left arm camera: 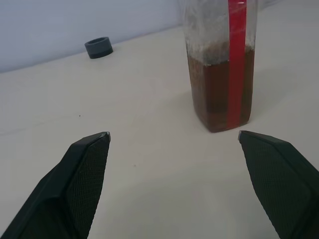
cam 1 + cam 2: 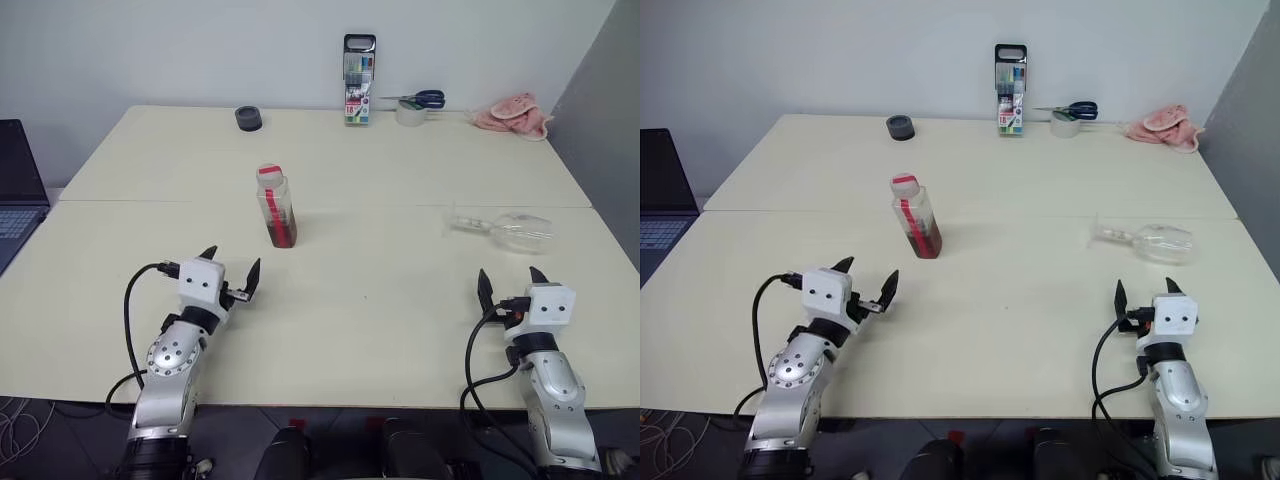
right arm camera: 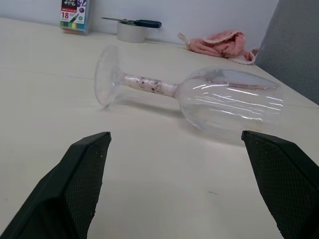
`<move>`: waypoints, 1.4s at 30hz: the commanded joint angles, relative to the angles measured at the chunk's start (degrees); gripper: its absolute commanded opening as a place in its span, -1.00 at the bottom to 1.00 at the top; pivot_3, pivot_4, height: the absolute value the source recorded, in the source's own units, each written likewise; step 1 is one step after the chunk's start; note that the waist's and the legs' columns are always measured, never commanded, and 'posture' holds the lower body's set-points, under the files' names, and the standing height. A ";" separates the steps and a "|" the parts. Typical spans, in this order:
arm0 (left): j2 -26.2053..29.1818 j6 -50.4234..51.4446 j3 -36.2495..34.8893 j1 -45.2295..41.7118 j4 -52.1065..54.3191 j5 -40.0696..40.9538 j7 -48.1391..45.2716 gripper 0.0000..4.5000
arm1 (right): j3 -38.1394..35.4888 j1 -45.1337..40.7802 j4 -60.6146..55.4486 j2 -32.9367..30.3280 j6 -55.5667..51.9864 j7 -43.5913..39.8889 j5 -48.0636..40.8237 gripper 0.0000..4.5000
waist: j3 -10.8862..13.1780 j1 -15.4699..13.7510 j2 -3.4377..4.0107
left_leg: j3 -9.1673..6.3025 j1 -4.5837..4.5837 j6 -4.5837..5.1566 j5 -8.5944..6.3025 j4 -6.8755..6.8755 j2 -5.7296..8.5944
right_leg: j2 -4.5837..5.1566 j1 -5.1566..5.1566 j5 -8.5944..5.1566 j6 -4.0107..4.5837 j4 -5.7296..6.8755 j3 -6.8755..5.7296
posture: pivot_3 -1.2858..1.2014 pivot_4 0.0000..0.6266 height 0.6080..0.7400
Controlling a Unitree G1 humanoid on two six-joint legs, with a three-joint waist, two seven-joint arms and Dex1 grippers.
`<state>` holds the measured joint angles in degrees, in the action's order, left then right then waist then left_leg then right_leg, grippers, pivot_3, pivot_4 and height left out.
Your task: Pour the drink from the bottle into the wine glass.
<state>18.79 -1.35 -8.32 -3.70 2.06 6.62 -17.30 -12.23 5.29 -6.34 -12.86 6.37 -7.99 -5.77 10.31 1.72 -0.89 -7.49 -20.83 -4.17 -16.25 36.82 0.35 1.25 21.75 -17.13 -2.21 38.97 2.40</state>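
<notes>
The left tool is held spread and empty, its textured black fingers aimed at the squarish clear plastic bottle, upright mid-counter. The right tool is likewise released; beyond it the rounded wine glass is lying on its side.

Top of the bottle cut off ahead of the left gripper in its wrist view — cap and neck out of frame. Marker case beyond the right gripper cropped to its lower part — print mostly too small to read. Laptop far left of the left gripper, sliced by the picture's edge.
</notes>
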 commanded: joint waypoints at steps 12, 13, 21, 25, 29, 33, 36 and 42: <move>-1.34 0.69 -0.72 0.58 2.16 4.49 -1.48 0.94 | 0.84 0.74 -3.75 -1.29 -0.16 -4.72 -2.40 1.00 | 0.00 0.00 0.00 | 0.00 0.00 0.00 0.00 0.00 0.00 | 0.00 0.00 0.00 0.00 0.00 0.01 | 0.03 -0.52 1.00; -1.81 1.03 -0.86 0.39 2.19 4.49 -0.75 0.94 | 1.20 0.72 -4.69 -1.63 -0.76 -5.88 -3.19 1.00 | 0.00 0.00 0.00 | -0.01 0.00 0.00 0.00 0.01 0.00 | 0.00 -0.01 0.00 0.00 0.00 0.00 | 0.03 -0.52 1.00; -4.49 6.76 0.86 -3.84 3.21 5.24 1.44 0.94 | 8.86 -1.92 -22.34 -12.59 -21.80 -23.18 -21.16 1.00 | 0.01 -0.03 -0.01 | -0.06 -0.02 0.00 0.00 0.06 0.01 | 0.00 -0.03 0.00 0.00 0.00 -0.05 | 0.03 -0.52 1.00; -4.55 9.10 2.05 -6.83 2.73 4.17 1.76 0.94 | 8.81 -5.56 -26.41 -17.71 -29.26 -26.33 -26.51 1.00 | 0.01 -0.05 -0.03 | -0.09 -0.03 0.01 0.00 0.11 0.03 | 0.00 -0.07 0.01 -0.02 -0.01 -0.08 | 0.03 -0.52 1.00; -4.60 11.44 3.40 -10.02 1.90 3.04 2.16 0.94 | 8.30 -8.17 -26.63 -20.08 -31.47 -27.57 -27.60 1.00 | 0.02 -0.06 -0.05 | -0.09 -0.05 0.01 0.00 0.10 0.04 | -0.01 -0.07 0.01 -0.03 -0.03 -0.10 | 0.03 -0.52 1.00; -5.18 12.47 4.07 -12.20 1.51 2.48 2.79 0.94 | 8.31 -8.97 -26.29 -20.71 -31.80 -28.13 -27.43 1.00 | 0.03 -0.06 -0.06 | -0.07 -0.05 0.01 0.00 0.10 0.04 | 0.00 -0.05 0.01 -0.03 -0.03 -0.08 | 0.03 -0.52 1.00; -5.70 13.18 4.34 -14.02 0.79 2.02 3.63 0.94 | 8.23 -8.87 -26.55 -20.83 -31.94 -28.17 -27.57 1.00 | 0.03 -0.07 -0.07 | -0.08 -0.06 0.00 0.00 0.10 0.03 | 0.00 -0.05 0.01 -0.03 -0.03 -0.09 | 0.03 -0.52 1.00; -6.77 13.98 4.63 -17.94 -1.74 1.00 4.82 0.94 | 8.17 -9.35 -27.40 -21.58 -32.85 -29.44 -28.37 1.00 | 0.05 -0.10 -0.09 | -0.07 -0.06 0.00 0.00 0.11 0.04 | 0.00 -0.05 0.01 -0.04 -0.03 -0.09 | 0.03 -0.52 1.00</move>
<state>12.15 12.64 -4.00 -20.22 -0.23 8.19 -13.06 -3.11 -3.29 -31.30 -33.63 -26.26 -36.36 -32.81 10.36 1.62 -0.99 -7.57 -20.89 -4.17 -16.25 36.93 0.40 1.25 21.70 -17.12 -2.25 38.94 2.31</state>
